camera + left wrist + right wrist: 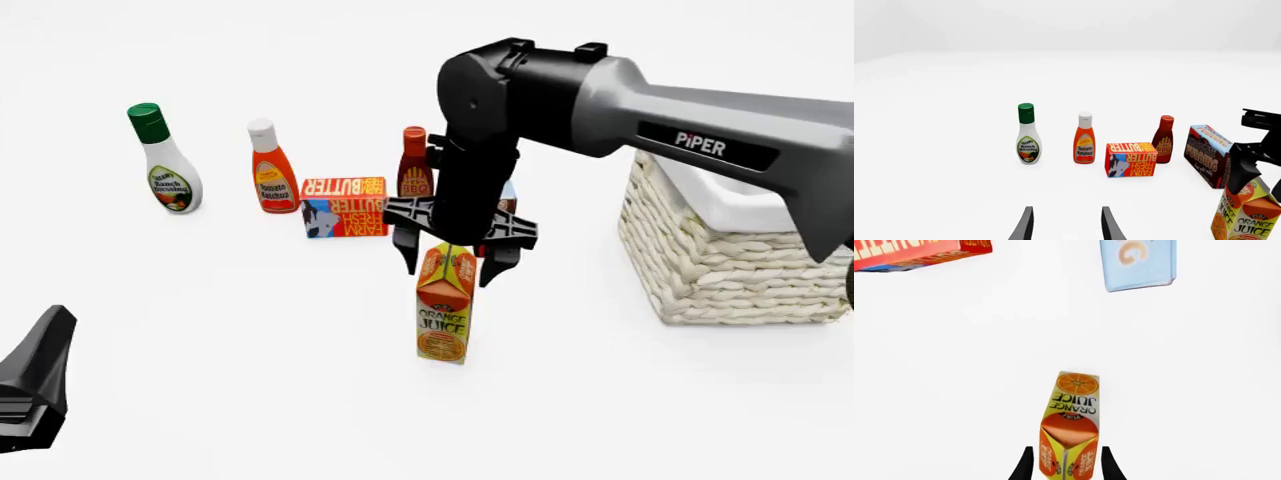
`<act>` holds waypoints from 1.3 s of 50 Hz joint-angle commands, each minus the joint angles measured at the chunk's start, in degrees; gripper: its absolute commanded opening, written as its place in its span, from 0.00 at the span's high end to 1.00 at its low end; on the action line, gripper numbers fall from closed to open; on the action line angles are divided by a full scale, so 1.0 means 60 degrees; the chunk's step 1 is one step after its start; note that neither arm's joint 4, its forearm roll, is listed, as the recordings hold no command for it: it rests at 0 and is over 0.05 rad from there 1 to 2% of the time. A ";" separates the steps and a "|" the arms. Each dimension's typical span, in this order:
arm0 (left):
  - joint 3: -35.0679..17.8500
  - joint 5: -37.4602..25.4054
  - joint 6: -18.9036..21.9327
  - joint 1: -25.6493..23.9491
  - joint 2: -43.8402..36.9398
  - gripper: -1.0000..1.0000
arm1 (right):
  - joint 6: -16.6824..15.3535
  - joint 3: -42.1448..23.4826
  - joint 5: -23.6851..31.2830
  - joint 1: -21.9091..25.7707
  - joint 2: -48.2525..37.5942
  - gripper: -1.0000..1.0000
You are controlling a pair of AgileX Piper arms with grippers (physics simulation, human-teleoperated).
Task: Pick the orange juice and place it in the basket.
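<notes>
The orange juice (445,310) is a tall orange and yellow-green carton standing upright on the white table, left of the basket (714,275). My right gripper (454,272) hangs straight above it, open, with one finger on each side of the gable top and a thin gap showing at each. The right wrist view looks down on the orange juice (1069,425) between the right gripper's (1066,450) fingers. The left gripper (1066,210) is open and holds nothing; it sits low at the near left (34,390). From there the orange juice (1247,215) shows at the edge.
Behind the carton stand in a row a ranch dressing bottle (167,165), a ketchup bottle (272,170), a butter box (344,207) and a BBQ sauce bottle (415,165). The chocolate pudding box (1207,155) lies behind the right arm, mostly hidden in the front view.
</notes>
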State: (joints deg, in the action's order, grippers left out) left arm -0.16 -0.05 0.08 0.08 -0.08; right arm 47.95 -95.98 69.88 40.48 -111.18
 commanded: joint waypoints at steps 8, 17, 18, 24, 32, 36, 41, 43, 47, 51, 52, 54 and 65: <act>0.0000 0.0000 -0.0001 -0.0001 0.0000 0.00 | -0.0160 -0.0062 0.0002 -0.0160 -0.0225 0.00; 0.0000 0.0000 0.0000 0.0000 0.0000 0.00 | -0.0228 -0.0131 0.0001 -0.0211 -0.0349 0.00; 0.0000 0.0000 0.0002 0.0001 0.0000 0.00 | -0.0325 -0.0105 0.0002 -0.0289 -0.0376 0.00; 0.0000 0.0000 0.0000 -0.0001 0.0000 0.00 | -0.0274 -0.0181 -0.0004 -0.0233 -0.0453 0.00; 0.0000 0.0000 -0.0003 0.0001 0.0000 0.00 | -0.0231 -0.0205 -0.0036 -0.0203 -0.0513 0.00; 0.0000 0.0000 0.0000 -0.0002 0.0000 0.00 | -0.0169 -0.0199 -0.0065 -0.0162 -0.0507 0.00; 0.0000 0.0001 -0.0001 -0.0002 0.0000 0.00 | -0.0241 -0.0178 -0.0080 -0.0229 -0.0563 0.00; 0.0000 0.0000 0.0000 0.0002 0.0000 0.00 | -0.0196 -0.0164 -0.0105 -0.0193 -0.0551 1.00; 0.0000 0.0002 0.0001 -0.0002 0.0000 0.00 | -0.0156 -0.0144 -0.0122 -0.0144 -0.0530 1.00; 0.0000 -0.0001 0.0002 -0.0001 0.0000 0.00 | -0.0236 -0.0125 -0.0098 -0.0212 -0.0535 1.00; 0.0000 -0.0001 0.0002 -0.0001 0.0000 0.00 | -0.0236 -0.0125 -0.0097 -0.0213 -0.0535 1.00; 0.0000 0.0001 0.0000 -0.0002 0.0000 0.00 | -0.0282 -0.0173 -0.0056 -0.0242 -0.0528 1.00; 0.0000 0.0001 -0.0001 0.0001 0.0000 0.00 | -0.0317 0.0173 0.0003 -0.0086 0.0153 1.00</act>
State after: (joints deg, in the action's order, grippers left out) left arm -0.16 -0.05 0.08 0.08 -0.08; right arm 45.06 -96.37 69.56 39.27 -112.94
